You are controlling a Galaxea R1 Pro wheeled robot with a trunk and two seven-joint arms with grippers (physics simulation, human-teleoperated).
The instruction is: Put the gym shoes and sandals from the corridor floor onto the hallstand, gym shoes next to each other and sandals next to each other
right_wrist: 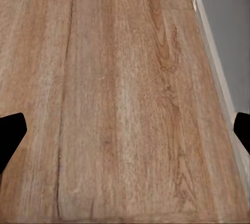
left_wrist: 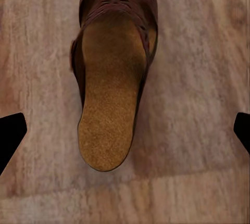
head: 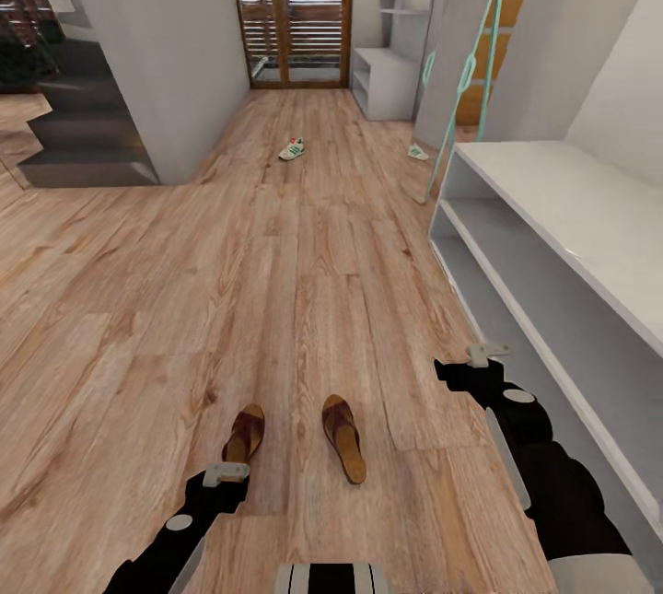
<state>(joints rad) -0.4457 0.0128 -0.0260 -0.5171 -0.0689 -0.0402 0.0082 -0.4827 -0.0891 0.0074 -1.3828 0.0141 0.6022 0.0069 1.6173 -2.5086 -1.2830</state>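
Sandals [head: 295,439] on plank floor [head: 184,299] | left gripper [head: 226,474] spread | right gripper [head: 483,355] spread

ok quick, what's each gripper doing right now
Left gripper: open, empty, above the left sandal.
Right gripper: open, empty, over bare floor beside the shelf unit.

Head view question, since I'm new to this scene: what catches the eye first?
Two brown sandals lie side by side on the wood floor just ahead of the robot, the left gripper hovering by the left one. Farther down the corridor lie two white gym shoes, well apart. A grey shoe rack lines the right wall.
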